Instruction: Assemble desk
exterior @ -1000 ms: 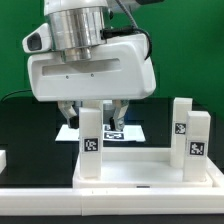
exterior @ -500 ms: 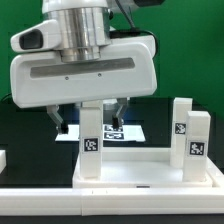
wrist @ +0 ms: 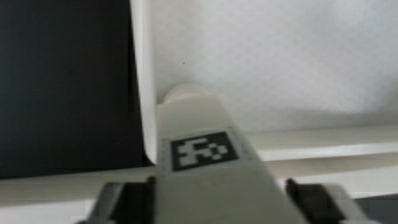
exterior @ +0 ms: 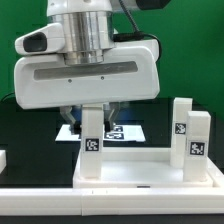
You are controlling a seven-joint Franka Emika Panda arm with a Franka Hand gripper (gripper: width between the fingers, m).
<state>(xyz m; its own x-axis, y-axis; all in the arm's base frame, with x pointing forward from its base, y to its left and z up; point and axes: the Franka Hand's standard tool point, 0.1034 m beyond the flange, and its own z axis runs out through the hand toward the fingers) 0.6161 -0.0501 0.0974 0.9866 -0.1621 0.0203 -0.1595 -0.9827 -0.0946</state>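
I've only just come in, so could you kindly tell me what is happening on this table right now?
A single robot arm is putting together a white plastic desk. Its gripper is lowered around a white square post leg with a black-and-white tag, which stands upright in the corner of the flat white desk top on the exterior view's left. The fingers flank that leg, though a firm clamp cannot be confirmed. Two more tagged legs stand upright on the exterior view's right.
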